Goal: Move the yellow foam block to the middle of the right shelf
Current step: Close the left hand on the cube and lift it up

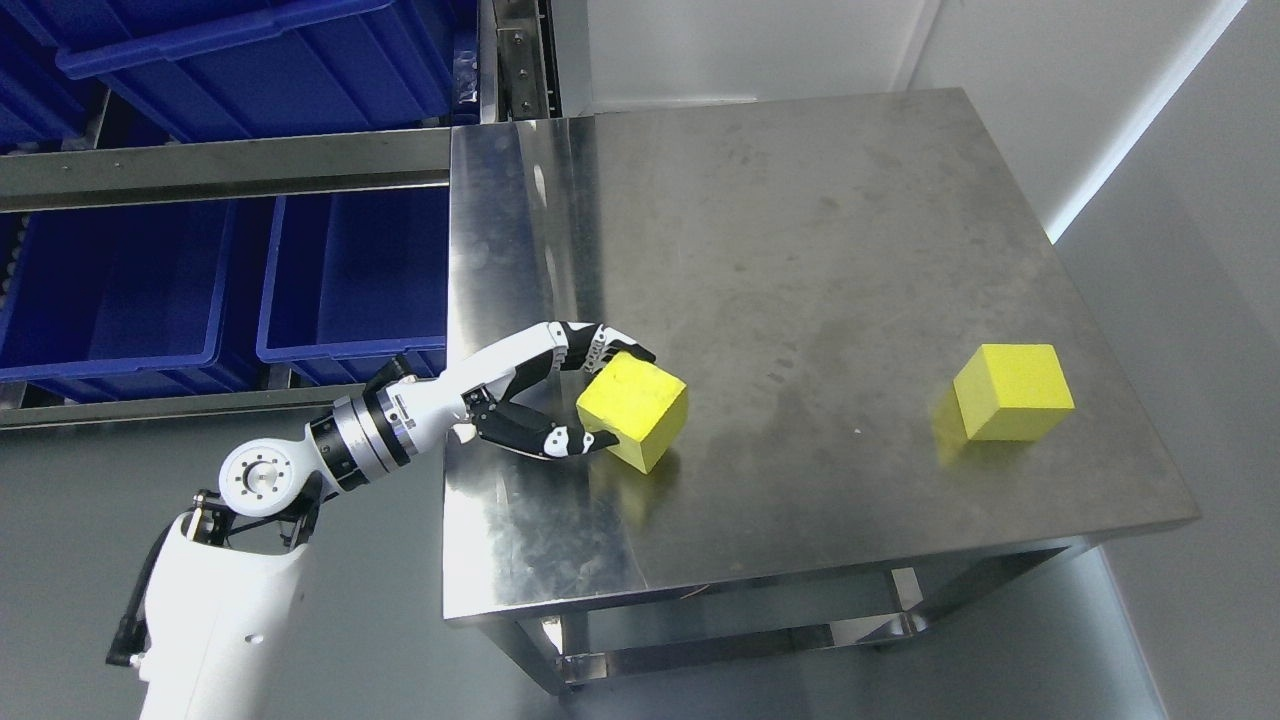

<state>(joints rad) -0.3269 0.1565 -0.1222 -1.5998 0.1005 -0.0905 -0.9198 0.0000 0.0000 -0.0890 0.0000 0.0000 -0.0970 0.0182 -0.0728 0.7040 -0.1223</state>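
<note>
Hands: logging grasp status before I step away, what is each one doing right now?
Left hand: closed around the near yellow foam block on the steel table, fingers above, thumb below.
Right hand: not in view.

Brushed, smudged steel table point(800, 230), dully reflective. Matt, porous yellow foam blocks point(632, 410) point(1012, 391). Glossy blue plastic bins point(120, 290) at upper left. Smooth white-and-black plastic hand point(545, 395).

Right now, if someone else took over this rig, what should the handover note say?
Left hand: fingers curled around the near yellow foam block, which looks to be resting on the steel table near its left edge.
Right hand: out of view.
A second yellow foam block sits untouched toward the table's right edge.
Done: grasp made, or nearly so.
Left: lift the block and carry it to the shelf; no block is on a shelf yet.
</note>
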